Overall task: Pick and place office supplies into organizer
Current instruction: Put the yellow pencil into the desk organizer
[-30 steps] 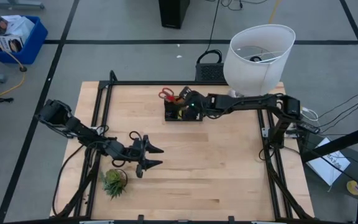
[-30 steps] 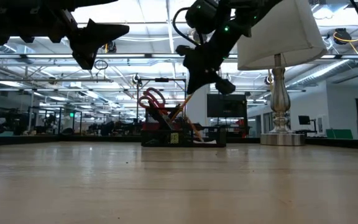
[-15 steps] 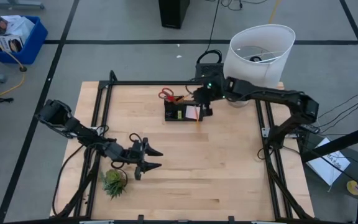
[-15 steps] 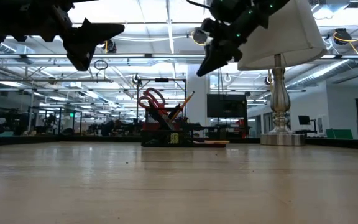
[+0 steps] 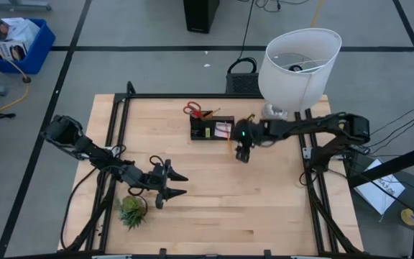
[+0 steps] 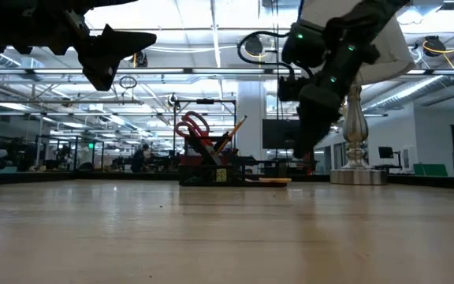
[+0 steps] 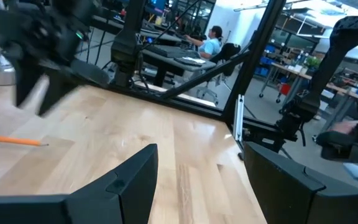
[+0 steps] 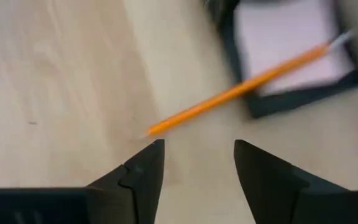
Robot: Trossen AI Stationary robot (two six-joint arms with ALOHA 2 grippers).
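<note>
Two arms show from above: the right gripper (image 5: 244, 155) hovers just right of the organizer (image 5: 211, 129), bare board in front. Low view shows the left gripper (image 6: 120, 49) raised, jaws spread, empty. Right wrist view: jaws apart over a pencil (image 8: 238, 90) leaning off the organizer's sticky pad (image 8: 289, 40).

Pencil (image 8: 235, 91) propped against organizer (image 5: 211, 128).
</note>
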